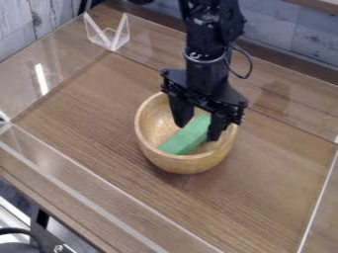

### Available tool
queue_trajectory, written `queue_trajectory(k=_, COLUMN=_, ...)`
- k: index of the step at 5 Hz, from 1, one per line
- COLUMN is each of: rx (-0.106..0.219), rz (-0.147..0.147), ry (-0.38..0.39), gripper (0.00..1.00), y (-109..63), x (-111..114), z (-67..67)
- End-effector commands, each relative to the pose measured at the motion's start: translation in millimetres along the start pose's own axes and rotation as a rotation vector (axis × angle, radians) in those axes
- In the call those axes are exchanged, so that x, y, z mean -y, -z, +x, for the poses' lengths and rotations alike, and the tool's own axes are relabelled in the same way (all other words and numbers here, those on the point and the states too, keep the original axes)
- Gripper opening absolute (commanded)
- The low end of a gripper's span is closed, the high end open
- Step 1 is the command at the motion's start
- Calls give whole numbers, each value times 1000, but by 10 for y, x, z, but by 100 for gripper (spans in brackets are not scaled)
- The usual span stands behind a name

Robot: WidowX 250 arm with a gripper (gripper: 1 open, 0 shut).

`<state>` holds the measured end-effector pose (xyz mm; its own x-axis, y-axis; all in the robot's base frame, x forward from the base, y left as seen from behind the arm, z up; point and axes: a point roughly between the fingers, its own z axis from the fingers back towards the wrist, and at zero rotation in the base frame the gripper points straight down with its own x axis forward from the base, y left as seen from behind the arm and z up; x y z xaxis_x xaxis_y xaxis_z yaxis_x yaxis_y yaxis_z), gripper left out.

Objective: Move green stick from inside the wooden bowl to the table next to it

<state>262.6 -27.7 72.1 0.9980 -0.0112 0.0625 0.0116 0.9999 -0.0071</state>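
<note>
Green against pale wood: the green stick [188, 138] lies tilted inside the wooden bowl [156, 146], its lower end toward the bowl's near-left floor and its upper end leaning up toward the right-hand wall. A black robot arm [209, 30] reaches straight down from the top of the picture, and its hand [203, 115] hangs within the bowl's rim, pointed at the bowl's floor. The dark fingers [177, 107] stand to either side of the stick's raised upper end, set wide apart, and appear to be open around the green stick, not closed on it. The stick's lower part rests on the smooth inside of the bowl.

The bowl sits a little right of centre on the dark brown, wood-grained tabletop [93, 109], with bare board on every side of it. Clear acrylic walls [53, 59] run around the tabletop's edges, catching bright reflections at the far left. A small clear, angular fitting [106, 33] stands at the far-left corner, well apart from the bowl. Behind the enclosure a grey-blue tiled surface [297, 35] shows at upper right.
</note>
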Motion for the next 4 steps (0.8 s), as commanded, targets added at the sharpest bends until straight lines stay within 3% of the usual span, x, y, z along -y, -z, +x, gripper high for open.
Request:
queue_trajectory(k=1, rx=41, rz=1, ry=-16, gripper=100, y=-91, x=-30, z=105)
queue_trajectory(k=4, rx=32, rz=7, ry=-27, gripper=100, y=-61, x=-47, z=126)
